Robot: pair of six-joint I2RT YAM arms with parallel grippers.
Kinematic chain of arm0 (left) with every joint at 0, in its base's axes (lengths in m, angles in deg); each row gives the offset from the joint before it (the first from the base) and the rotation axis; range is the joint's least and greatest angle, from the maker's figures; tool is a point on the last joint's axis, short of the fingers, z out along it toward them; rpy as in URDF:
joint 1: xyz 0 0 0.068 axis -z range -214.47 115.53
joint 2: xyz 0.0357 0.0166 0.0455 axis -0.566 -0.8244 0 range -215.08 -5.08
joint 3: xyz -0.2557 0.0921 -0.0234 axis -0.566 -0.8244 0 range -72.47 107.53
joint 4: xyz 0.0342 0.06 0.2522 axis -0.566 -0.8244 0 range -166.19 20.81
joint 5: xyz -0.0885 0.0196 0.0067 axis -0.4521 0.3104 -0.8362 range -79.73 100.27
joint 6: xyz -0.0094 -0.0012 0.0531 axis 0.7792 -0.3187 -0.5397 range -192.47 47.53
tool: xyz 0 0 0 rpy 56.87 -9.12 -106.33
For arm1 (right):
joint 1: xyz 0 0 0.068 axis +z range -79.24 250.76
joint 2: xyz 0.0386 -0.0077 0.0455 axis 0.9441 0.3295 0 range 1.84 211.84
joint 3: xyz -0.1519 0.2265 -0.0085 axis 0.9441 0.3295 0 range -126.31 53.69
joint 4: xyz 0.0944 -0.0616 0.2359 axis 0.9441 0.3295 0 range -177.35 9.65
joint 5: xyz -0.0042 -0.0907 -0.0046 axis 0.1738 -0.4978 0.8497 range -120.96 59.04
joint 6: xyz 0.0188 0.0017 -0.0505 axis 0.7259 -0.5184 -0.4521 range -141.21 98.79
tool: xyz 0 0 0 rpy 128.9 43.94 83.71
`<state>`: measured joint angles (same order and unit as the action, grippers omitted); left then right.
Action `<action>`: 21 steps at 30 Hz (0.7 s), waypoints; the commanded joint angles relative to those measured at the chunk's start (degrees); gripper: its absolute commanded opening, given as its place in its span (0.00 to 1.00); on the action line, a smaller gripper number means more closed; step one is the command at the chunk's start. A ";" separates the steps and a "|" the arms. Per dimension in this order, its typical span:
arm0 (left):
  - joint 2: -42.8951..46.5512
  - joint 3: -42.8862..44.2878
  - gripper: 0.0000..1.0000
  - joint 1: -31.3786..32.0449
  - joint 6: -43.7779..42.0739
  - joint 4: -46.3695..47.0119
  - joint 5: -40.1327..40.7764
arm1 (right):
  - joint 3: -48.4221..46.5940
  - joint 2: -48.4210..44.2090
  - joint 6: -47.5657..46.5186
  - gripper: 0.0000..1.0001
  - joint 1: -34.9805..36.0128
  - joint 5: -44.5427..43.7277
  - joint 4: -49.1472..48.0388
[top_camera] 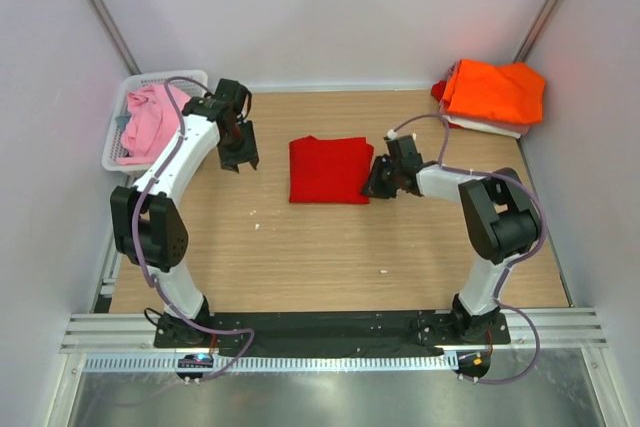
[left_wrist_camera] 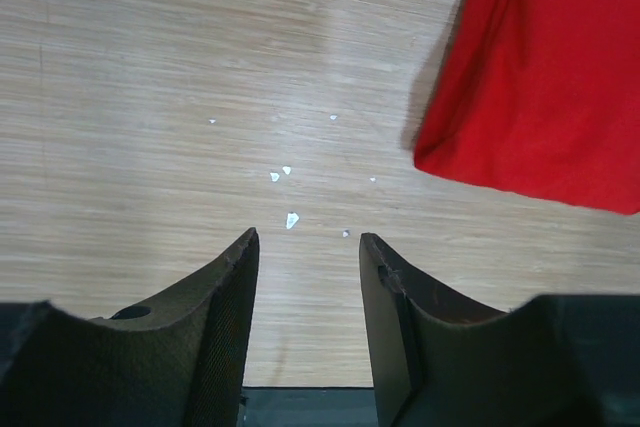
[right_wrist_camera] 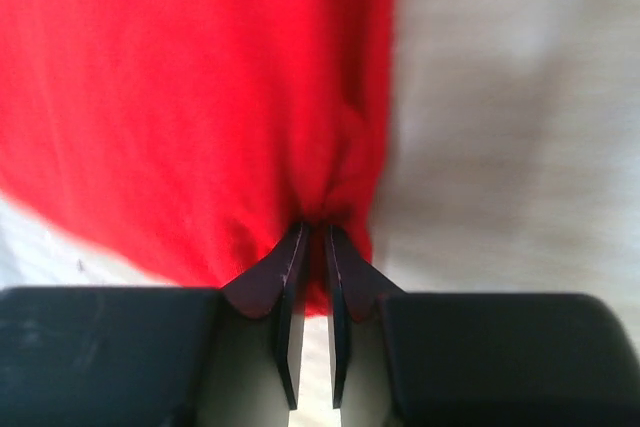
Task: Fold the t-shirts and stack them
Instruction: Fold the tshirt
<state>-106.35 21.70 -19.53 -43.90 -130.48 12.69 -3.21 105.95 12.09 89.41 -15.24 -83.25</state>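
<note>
On the wooden desk point(top_camera: 330, 247), a folded red t-shirt point(top_camera: 328, 169) lies at centre, its nearest target a stack at two o'clock, where an orange t-shirt point(top_camera: 495, 90) sits on a white t-shirt point(top_camera: 490, 128). A pink t-shirt point(top_camera: 150, 117) waits crumpled in a basket point(top_camera: 165, 79) at ten o'clock. The right gripper point(right_wrist_camera: 313, 232) is clenched on a bunched pinch of cloth at the red t-shirt's three o'clock edge. The left gripper point(left_wrist_camera: 305, 237) hangs released at the shirt's nine o'clock side, holding nothing, above white specks point(left_wrist_camera: 291, 219) on bare wood. The step looks like adjusting the folded shirt on the desk. When it is lifted later, a one-sided pinch will likely let the layers sag open, so the free gripper should take the opposite edge and both lift level.
</note>
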 commanded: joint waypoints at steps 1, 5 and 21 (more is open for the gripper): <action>1.34 1.81 0.46 0.09 -2.74 -0.75 2.42 | 2.32 -4.88 2.03 0.18 6.82 -0.68 -1.47; 2.48 -1.35 0.45 0.09 -2.83 1.87 3.65 | 3.91 -10.15 2.04 0.34 6.75 -9.97 3.88; 3.28 -8.30 0.43 0.09 -2.83 5.84 4.35 | 0.84 -3.23 6.95 0.86 -3.63 -3.42 -3.65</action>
<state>-105.61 14.11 -19.53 -45.97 -126.44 15.90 0.48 98.50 16.76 86.00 -21.29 -82.24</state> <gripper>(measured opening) 0.438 0.863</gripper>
